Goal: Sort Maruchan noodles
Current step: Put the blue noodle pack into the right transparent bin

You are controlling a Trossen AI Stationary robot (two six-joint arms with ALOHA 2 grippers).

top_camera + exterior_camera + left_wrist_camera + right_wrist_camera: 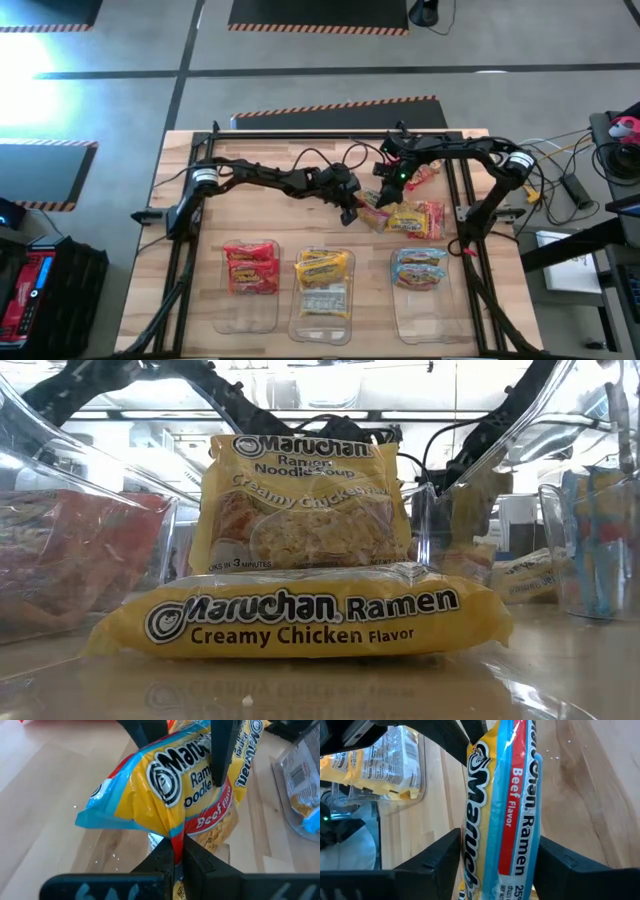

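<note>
Handover, seen from above: both arms meet over the bench (180, 250) behind three clear bins (420, 310).

Left wrist: left tool (177, 851) pinches the beef packet (165, 790).

Right wrist: right tool (497, 851) straddles it, fingers (435, 857) apart; it should close squarely before the left tool releases.

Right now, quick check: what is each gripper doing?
Left gripper: shut on the beef ramen packet, pinching its edge.
Right gripper: open, fingers straddling the same packet, not yet clamped.
</note>
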